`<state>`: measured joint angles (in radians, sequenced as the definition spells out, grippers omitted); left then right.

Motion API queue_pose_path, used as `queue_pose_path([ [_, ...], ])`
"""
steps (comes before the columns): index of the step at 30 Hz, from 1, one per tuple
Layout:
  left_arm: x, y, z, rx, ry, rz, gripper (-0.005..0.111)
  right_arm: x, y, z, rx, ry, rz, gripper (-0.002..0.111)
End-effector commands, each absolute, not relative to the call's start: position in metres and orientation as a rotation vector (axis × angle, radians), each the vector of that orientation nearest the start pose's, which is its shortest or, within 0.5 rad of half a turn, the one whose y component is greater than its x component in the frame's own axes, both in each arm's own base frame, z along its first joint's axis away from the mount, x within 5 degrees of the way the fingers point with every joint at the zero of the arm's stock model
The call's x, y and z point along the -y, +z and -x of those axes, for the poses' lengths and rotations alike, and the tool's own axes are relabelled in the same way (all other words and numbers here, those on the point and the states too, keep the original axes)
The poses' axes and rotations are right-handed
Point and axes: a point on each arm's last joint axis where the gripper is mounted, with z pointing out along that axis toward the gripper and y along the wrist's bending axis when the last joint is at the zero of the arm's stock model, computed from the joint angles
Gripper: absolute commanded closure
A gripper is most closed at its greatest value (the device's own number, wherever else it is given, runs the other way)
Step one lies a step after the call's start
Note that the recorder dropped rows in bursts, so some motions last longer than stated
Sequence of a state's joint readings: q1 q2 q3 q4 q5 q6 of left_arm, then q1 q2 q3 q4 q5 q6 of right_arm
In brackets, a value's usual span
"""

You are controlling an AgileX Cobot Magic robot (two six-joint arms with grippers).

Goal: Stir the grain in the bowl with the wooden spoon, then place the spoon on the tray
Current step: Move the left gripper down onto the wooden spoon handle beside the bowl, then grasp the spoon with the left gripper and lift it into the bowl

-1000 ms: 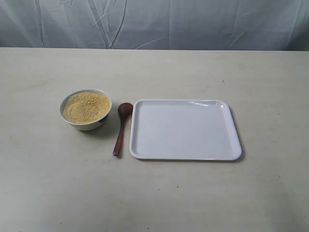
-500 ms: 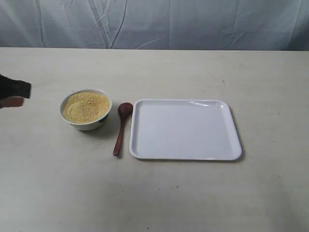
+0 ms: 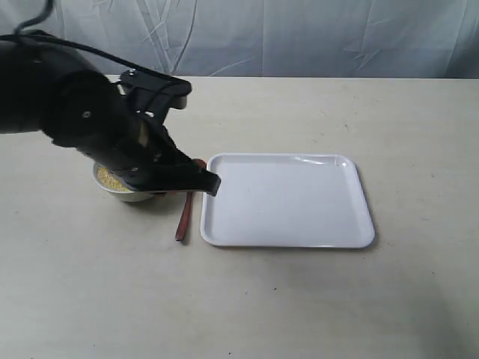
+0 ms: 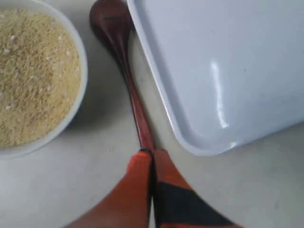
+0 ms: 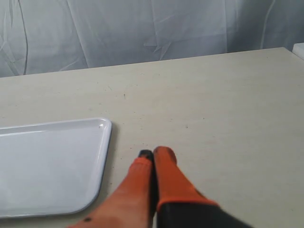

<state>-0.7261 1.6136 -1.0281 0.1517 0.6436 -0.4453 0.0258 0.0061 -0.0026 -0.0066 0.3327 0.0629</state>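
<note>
Tabletop (image 3: pixel 299 299) with grain (image 4: pixel 28 71) in white bowl (image 4: pixel 81 66), wooden spoon (image 4: pixel 124 61) beside tray (image 4: pixel 228 57).

Tray (image 3: pixel 288 244): white plastic, glossy, smooth; light streak near its 1 o'clock corner.
Wooden spoon (image 4: pixel 128 80), at tray's 9 o'clock: dark reddish wood, smooth, slight sheen on head.
Grain (image 4: pixel 28 71): fine, sandy, matt.
Bowl (image 4: pixel 81 71): white glazed ceramic, smooth rim.
Table (image 3: pixel 299 307): pale, matt, faintly speckled.
Backdrop (image 3: pixel 314 37): creased cloth.
Left gripper (image 4: pixel 152 153): orange, smooth, matt, plastic-looking.
</note>
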Motion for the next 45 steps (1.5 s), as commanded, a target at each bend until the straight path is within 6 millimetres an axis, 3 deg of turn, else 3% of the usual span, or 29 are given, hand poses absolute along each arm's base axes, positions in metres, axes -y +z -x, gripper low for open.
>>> queue_pose_path([
  [1,0.227,0.199,-0.264,-2.671,-0.170,-0.527,0.107,-0.001,0.184,-0.054,-1.810,0.054,-0.031,0.108],
  [4,0.232,0.180,-0.273,-2.679,-0.161,-0.437,0.094,-0.001,0.184,-0.054,-1.810,0.054,-0.031,0.108],
  [7,0.235,0.166,-0.278,-2.663,-0.130,-0.467,0.080,-0.001,0.184,-0.054,-1.810,0.054,-0.031,0.108],
  [9,0.235,0.162,-0.280,-2.657,-0.110,-0.489,0.076,-0.001,0.184,-0.054,-1.810,0.054,-0.031,0.108],
  [16,0.234,0.139,-0.287,-2.661,-0.024,-0.477,0.075,-0.001,0.184,-0.054,-1.808,0.054,-0.031,0.108],
  [30,0.236,0.141,-0.291,-2.625,-0.067,-0.366,0.075,-0.001,0.184,-0.054,-1.810,0.054,-0.031,0.108],
  [35,0.231,0.132,-0.289,-2.642,-0.028,-0.336,0.075,-0.001,0.184,-0.054,-1.810,0.054,-0.031,0.108],
  [38,0.232,0.112,-0.289,-2.691,0.003,-0.303,0.075,-0.001,0.184,-0.054,-1.810,0.054,-0.031,0.108],
  [45,0.234,0.112,-0.289,-2.691,-0.036,-0.283,0.080,-0.001,0.184,-0.054,-1.810,0.054,-0.031,0.108],
])
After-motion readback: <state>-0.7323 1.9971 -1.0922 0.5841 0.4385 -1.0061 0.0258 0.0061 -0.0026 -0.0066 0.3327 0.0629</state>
